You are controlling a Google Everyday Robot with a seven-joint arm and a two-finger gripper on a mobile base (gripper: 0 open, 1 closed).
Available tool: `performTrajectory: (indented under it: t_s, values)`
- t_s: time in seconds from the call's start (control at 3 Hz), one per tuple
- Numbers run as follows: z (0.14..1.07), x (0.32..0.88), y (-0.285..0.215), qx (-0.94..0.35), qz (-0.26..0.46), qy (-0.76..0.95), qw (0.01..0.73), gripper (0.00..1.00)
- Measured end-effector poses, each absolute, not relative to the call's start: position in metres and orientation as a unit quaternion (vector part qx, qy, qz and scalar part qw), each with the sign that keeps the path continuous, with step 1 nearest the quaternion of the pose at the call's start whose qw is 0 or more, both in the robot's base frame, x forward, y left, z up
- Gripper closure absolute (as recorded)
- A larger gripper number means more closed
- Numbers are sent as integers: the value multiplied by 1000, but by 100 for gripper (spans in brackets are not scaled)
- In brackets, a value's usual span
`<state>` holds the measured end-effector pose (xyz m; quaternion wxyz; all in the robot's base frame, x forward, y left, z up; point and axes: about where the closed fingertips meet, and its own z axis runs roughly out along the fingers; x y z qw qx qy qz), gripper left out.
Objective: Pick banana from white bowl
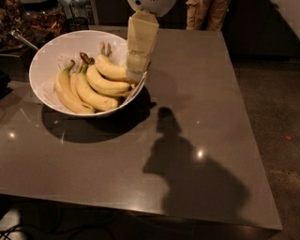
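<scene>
One camera view looks down on a glossy grey-brown square tabletop. Near its back left part stands the large, wide, round white bowl with sloping sides, casting a dark shadow toward the front.

Several yellow bananas lie inside the bowl. The plump, curved yellow banana lies uppermost, toward the back right of the bowl, with its pale stalk pointing up and back and its other end running toward the right rim. Below and left of it lies a bunch of thinner yellow bananas, joined at a brown stem and fanning toward the front left wall of the bowl.

The cream-coloured, blocky tool hangs down from a rounded white arm housing at the top edge. Its lower end sits over the bowl's right rim, right at the right end of the plump banana. Whether it touches that banana cannot be told, and how far open it is or whether it has hold of anything cannot be told either.

A broad dark shadow falls across the front right of the tabletop. Beyond the far edge stand a pair of tan trouser legs.
</scene>
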<state>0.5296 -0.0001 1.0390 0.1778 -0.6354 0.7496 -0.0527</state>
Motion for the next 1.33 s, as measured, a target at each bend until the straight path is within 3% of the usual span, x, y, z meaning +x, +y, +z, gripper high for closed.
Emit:
performTrajectory:
  t_s: [0.67,1.33]
  values:
    - [1038,556,44,-653,-38,729,201,0]
    - [1026,579,60,-639,-1,744,196,20]
